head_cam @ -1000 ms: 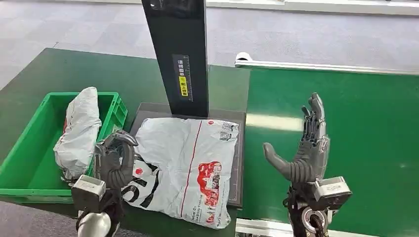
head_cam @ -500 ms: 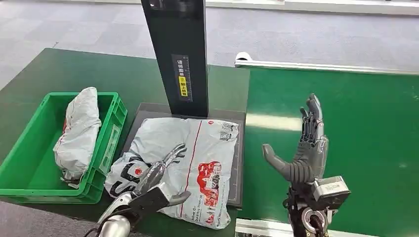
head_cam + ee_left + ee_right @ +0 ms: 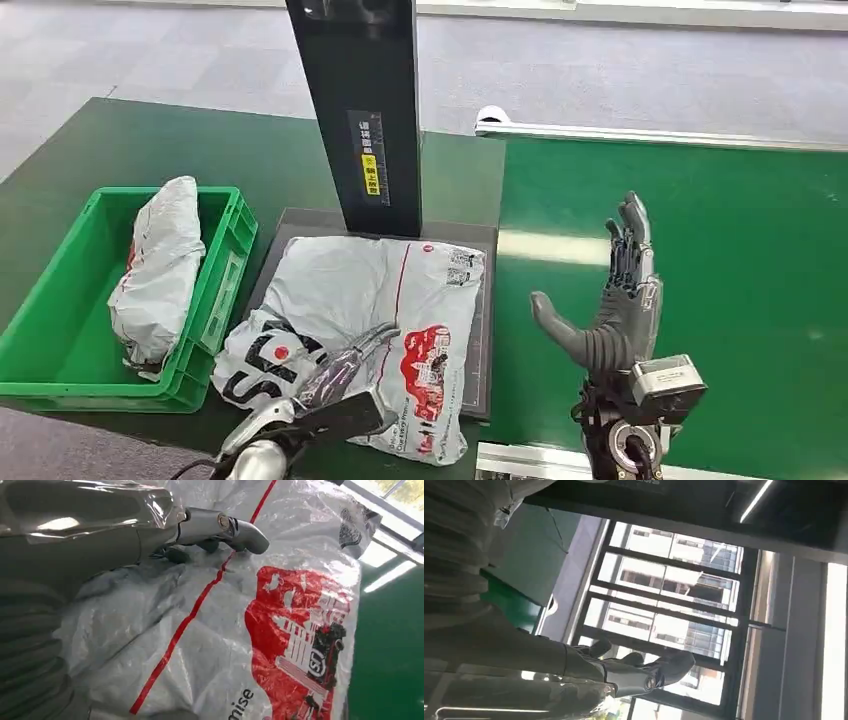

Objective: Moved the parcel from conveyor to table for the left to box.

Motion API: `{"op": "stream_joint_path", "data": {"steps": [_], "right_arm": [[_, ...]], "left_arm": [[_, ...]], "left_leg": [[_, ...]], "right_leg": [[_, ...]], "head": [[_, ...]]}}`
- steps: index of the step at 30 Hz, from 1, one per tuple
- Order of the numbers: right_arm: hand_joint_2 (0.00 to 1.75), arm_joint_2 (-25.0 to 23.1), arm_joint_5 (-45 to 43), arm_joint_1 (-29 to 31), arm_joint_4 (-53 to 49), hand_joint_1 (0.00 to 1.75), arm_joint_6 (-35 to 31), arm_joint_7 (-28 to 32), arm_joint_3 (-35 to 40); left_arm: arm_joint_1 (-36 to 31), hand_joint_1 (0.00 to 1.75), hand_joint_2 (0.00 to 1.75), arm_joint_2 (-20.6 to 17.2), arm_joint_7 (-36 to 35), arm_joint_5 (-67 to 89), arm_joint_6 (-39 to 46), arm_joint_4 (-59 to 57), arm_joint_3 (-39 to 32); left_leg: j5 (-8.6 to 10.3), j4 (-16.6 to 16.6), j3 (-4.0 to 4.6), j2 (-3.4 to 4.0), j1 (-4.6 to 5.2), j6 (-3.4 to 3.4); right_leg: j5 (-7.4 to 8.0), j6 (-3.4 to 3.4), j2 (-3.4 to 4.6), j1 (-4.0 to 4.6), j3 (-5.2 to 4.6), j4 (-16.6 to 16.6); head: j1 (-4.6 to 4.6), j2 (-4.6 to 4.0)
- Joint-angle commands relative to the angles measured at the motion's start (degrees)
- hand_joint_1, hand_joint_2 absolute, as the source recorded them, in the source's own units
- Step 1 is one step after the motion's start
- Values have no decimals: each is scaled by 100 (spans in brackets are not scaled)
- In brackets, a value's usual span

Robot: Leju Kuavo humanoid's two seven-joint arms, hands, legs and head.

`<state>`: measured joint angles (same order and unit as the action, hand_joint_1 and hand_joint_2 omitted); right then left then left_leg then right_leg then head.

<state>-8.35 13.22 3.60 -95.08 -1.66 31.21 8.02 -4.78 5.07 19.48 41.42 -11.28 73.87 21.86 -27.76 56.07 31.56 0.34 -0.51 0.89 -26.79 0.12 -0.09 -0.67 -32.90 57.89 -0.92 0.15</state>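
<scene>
The parcel [image 3: 370, 330] lies on the dark pad on the desk [image 3: 120, 140], right of the box [image 3: 60, 330]. The left hand [image 3: 345, 375] rests on it with fingers [image 3: 240, 530] spread, gripping nothing; the right hand [image 3: 615, 300] stands open, empty. To box it, the fingers should pinch a loose fold, lifting clear of the box rim.

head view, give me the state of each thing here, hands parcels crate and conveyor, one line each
left hand: fingers stretched flat over the near part of the flat parcel, gripping nothing
right hand: raised over the conveyor, fingers apart, holding nothing
flat parcel: lying flat on the dark platform
dark platform: on the table, parcel covering most of it
green crate: open, one bundled parcel inside
bundled parcel: lying lengthwise in the crate
conveyor: belt bare
</scene>
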Motion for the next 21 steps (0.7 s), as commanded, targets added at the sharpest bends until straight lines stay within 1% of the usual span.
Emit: {"op": "stream_joint_path", "data": {"steps": [1, 2, 3, 7, 9, 12, 13, 14, 15, 17, 18, 20, 21], "right_arm": [[175, -77, 22, 56, 274, 0, -20, -29, -196], [175, -92, 34, 44, 258, 0, -17, -34, -211], [175, -105, 40, 42, 254, 0, -12, -37, -227], [175, -123, 44, 44, 227, 0, 1, -40, -251], [175, -131, 47, 32, 194, 0, 7, -43, -264], [175, -134, 53, 21, 180, 0, 16, -49, -277], [175, -134, 53, 13, 171, 0, 13, -49, -280], [175, -134, 53, 6, 166, 0, 12, -49, -282], [175, -137, 53, -3, 155, 0, 6, -49, -287], [175, -140, 53, -53, 108, 0, -3, -49, -305], [175, -140, 53, -66, 103, 0, 0, -39, -305], [175, -126, 50, -95, 120, 0, -3, -16, -299], [175, -115, 45, -113, 129, 0, -14, 8, -295]], "left_arm": [[-269, 143, 175, -157, -233, 342, 103, -905, 251], [-289, 173, 175, -147, -215, 368, 170, -946, 228], [-287, 175, 175, -146, -180, 378, 233, -918, 209], [-263, 175, 175, -120, -41, 264, 423, -705, 77], [-172, 175, 175, -77, 122, 72, 574, -414, -59], [-41, 175, 175, -87, 288, -226, 569, 81, -168], [27, 175, 175, -73, 490, -465, 615, 338, -237], [59, 175, 175, -68, 481, -554, 582, 487, -265], [138, 175, 175, -49, 671, -724, 713, 782, -318], [270, 175, 175, -32, 775, -1026, 767, 1345, -366], [355, 175, 175, -29, 1063, -1399, 826, 1706, -412], [482, 175, 175, -80, 1155, -1710, 875, 2290, -457], [528, 175, 175, -88, 1357, -1953, 911, 2531, -499]], "left_leg": [[3, -8, -9, -3, 0, -2], [12, -22, -12, -5, -6, -4], [5, -11, -13, -5, -1, -2], [4, -9, -15, 1, -2, -2], [5, -10, -13, -1, -3, -2], [3, -6, -9, 1, -4, -2], [1, -4, -10, 3, -2, -2], [-1, 0, -8, 4, -3, -2], [-1, -2, -7, 6, -4, -2], [-4, 2, 0, 6, -6, -3], [-2, 1, 0, 3, -5, -2], [-4, 5, 4, -1, -7, -3], [-4, 5, 6, 3, -5, -2]], "right_leg": [[2, -1, -1, 0, 11, -8], [14, -3, -1, 7, 17, -29], [4, -2, -3, 1, 15, -12], [6, -2, 5, 2, 16, -11], [7, -2, 2, 3, 16, -12], [6, -2, 4, 5, 12, -10], [3, -1, 6, 2, 11, -7], [2, -1, 7, 4, 9, -4], [3, -1, 10, 4, 8, -6], [2, -1, 9, 7, 3, -6], [1, -1, 4, 5, 2, -4], [0, -2, 3, 8, -1, -3], [0, -2, 6, 6, -4, -1]], "head": [[2, -2], [0, 0], [2, -2], [2, 0], [2, 0], [0, 0], [2, 0], [0, 0], [0, 0], [0, 0], [0, 0], [2, 0], [0, 0]]}}
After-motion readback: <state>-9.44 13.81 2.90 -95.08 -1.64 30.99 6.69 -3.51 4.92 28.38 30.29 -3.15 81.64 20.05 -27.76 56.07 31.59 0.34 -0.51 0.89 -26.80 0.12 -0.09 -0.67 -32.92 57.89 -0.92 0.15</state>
